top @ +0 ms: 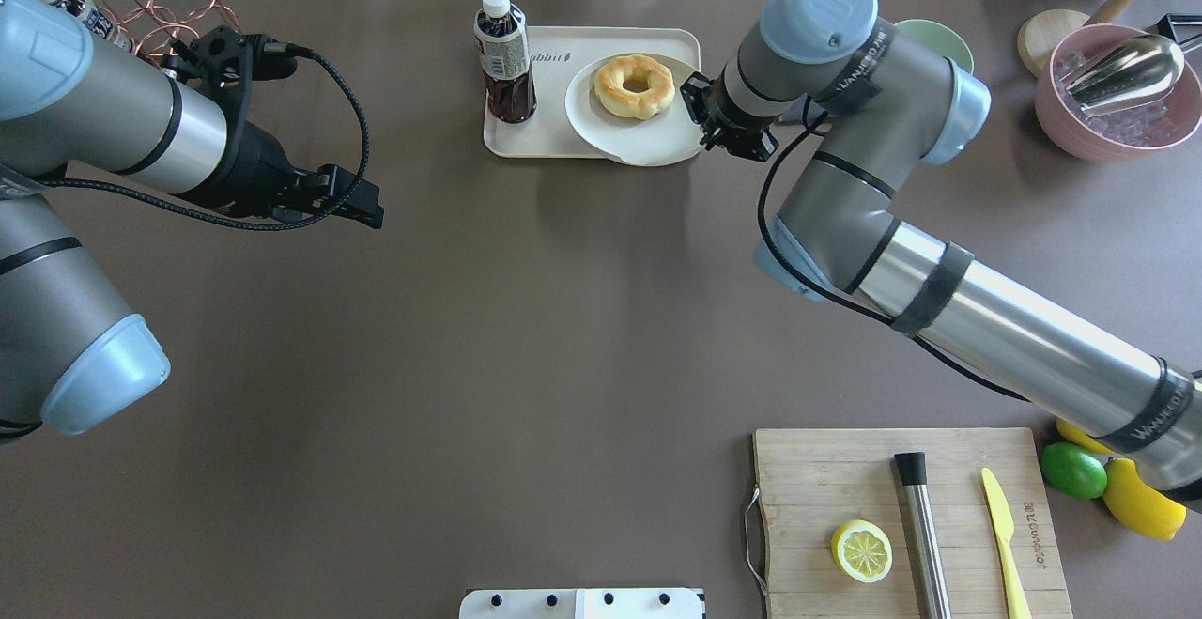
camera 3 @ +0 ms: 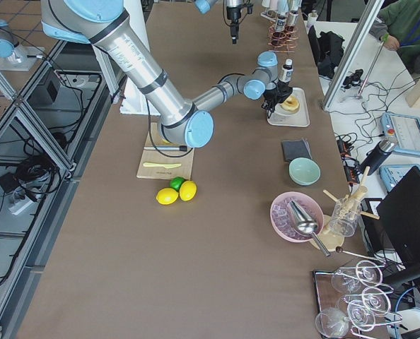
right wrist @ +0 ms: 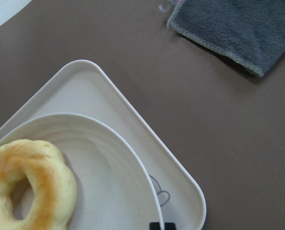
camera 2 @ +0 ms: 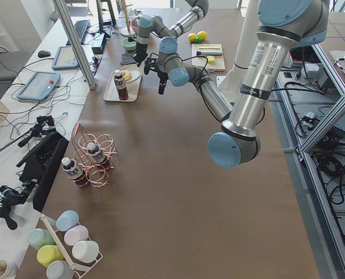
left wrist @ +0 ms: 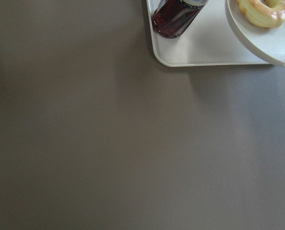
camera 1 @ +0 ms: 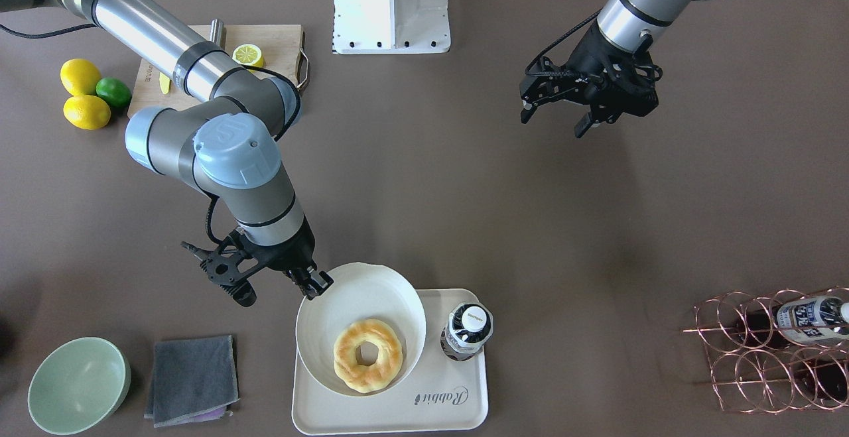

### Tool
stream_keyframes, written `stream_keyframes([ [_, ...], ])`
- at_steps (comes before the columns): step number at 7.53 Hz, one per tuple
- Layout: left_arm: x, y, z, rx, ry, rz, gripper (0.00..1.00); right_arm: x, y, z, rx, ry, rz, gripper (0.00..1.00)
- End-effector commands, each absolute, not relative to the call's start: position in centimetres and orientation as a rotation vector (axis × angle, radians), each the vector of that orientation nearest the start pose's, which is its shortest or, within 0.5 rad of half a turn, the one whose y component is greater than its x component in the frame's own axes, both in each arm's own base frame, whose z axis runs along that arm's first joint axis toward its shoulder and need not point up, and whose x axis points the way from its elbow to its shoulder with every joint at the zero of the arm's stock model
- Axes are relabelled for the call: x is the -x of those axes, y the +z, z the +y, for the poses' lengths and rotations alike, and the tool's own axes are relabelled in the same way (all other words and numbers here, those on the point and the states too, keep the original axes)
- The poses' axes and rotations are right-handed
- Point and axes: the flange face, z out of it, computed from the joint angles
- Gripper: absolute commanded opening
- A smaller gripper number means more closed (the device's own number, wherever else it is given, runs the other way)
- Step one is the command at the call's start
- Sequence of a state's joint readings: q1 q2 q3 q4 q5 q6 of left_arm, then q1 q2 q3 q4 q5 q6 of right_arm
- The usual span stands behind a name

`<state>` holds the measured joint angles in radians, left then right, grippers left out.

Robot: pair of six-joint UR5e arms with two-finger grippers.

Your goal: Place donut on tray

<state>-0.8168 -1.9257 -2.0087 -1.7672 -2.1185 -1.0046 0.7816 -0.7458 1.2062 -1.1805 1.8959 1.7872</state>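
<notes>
- The right gripper (camera 1: pixel 317 284) has its jaws clamped on the rim of the white bowl (camera 1: pixel 398 304). The right wrist view shows the dark fingertips (right wrist: pixel 161 225) pinching that edge. My judgement is that the rim is the only purchase a shallow bowl offers, and holding it there lets the arm tip the bowl.
- Just past the jaws, inside the bowl, lies the donut (camera 1: pixel 368 356), resting against the side farthest from the grip. The bowl looks tilted with the gripped edge higher, which would explain the donut lying at that low side. It is not yet on the tray itself.
- Under the bowl, and reaching beyond it away from the jaws, is the tray (camera 1: pixel 411 404). The bowl being over it means anything sliding out should land on the tray.
- Beyond the bowl from the jaws, a bottle (camera 1: pixel 466 331) stands upright on the tray, just beside the bowl wall. It limits the room for tipping that way.
- Behind the jaws, off the tray, a grey cloth (camera 1: pixel 192 377) lies flat.
- The right arm reaches far across the table, its elbow bent sharply and its wrist folded back, so the gripper meets the rim from above.
- Well apart from all this, the left gripper (camera 1: pixel 554 122) hangs above bare table with its jaws apart and empty, seemingly parked out of the way.
</notes>
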Motion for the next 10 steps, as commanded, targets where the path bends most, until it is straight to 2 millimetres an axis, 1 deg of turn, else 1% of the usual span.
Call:
stream_keyframes([
  [1, -31.4, 24.4, -45.6, -0.232, 0.044, 1.060, 0.98, 53.7, 25.9, -67.9, 0.041, 0.825, -0.910, 0.00],
  [2, -31.4, 24.4, -45.6, -0.231, 0.043, 1.059, 0.99, 54.2, 25.9, -67.8, 0.025, 0.828, -0.903, 0.00],
  [3, -31.4, 24.5, -45.7, -0.229, 0.044, 1.059, 0.98, 54.5, 26.1, -67.5, 0.004, 0.806, -0.907, 0.46],
  [4, -31.5, 24.6, -45.7, -0.228, 0.046, 1.058, 0.98, 55.5, 26.0, -66.7, -0.038, 0.770, -0.899, 0.99],
  [5, -31.5, 24.8, -45.7, -0.225, 0.043, 1.055, 0.99, 54.7, 26.5, -66.9, -0.051, 0.755, -0.898, 1.00],
  [6, -31.2, 25.6, -45.8, -0.236, 0.070, 1.038, 0.99, 53.1, 27.7, -66.5, -0.095, 0.670, -0.892, 1.00],
  [7, -28.6, 29.2, -46.7, -0.274, 0.127, 0.974, 0.99, 49.5, 32.5, -65.6, -0.113, 0.576, -0.871, 1.00],
  [8, -24.8, 33.0, -47.3, -0.304, 0.173, 0.911, 0.99, 44.7, 36.1, -65.6, -0.088, 0.485, -0.869, 1.00],
  [9, -19.6, 36.8, -48.2, -0.294, 0.214, 0.899, 0.99, 39.2, 38.6, -65.5, -0.081, 0.388, -0.870, 1.00],
  [10, -13.1, 41.1, -49.8, -0.315, 0.234, 0.871, 0.99, 34.2, 41.2, -63.7, -0.091, 0.340, -0.837, 1.00],
])
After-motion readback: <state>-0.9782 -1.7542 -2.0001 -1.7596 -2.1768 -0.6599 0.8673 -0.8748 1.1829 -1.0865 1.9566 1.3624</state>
